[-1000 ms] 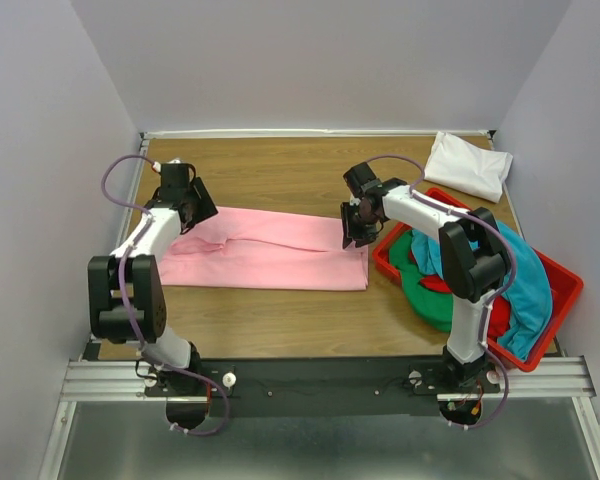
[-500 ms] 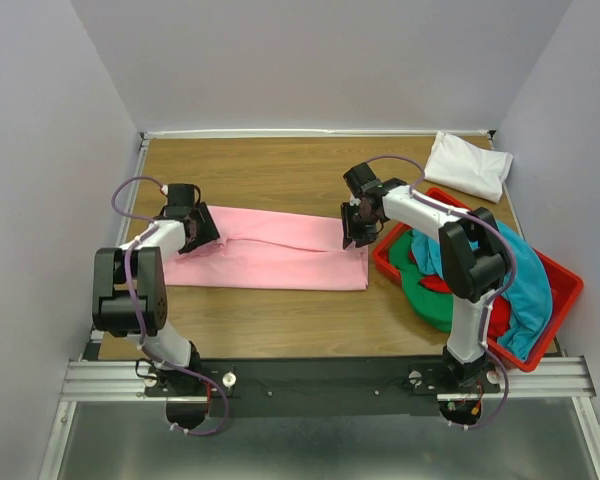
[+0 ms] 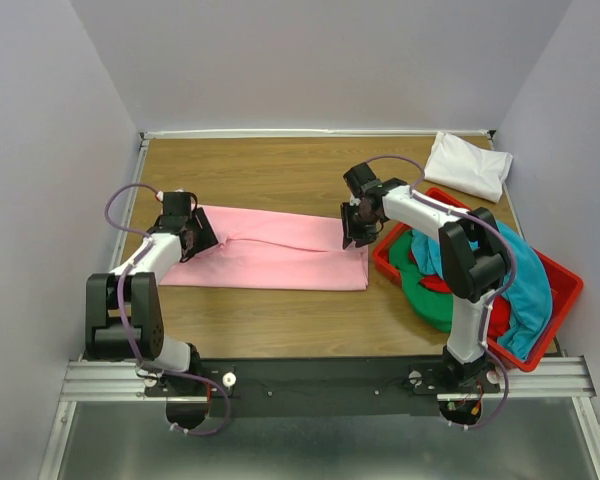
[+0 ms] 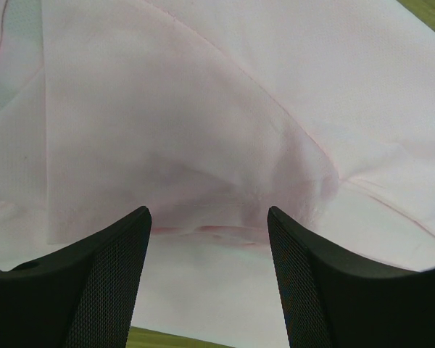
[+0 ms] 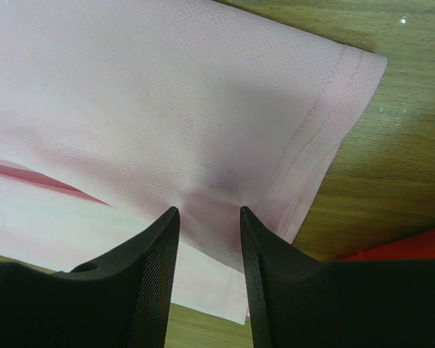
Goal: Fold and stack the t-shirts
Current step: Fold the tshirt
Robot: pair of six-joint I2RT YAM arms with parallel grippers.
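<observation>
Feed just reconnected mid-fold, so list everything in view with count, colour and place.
pink t-shirt: one, light pink, folded into a long strip across the table's middle
white t-shirt: one, white, folded, far right corner
red bin: one, red, right side of the table
teal t-shirt: one, teal, draped over the bin's right part
green t-shirt: one, green, bin's left part
red cloth: a patch, red, in the bin; count unclear
table: one, wood-brown
left gripper: one, black, jaws open over the strip's left end
right gripper: one, black, jaws apart on the strip's right end
</observation>
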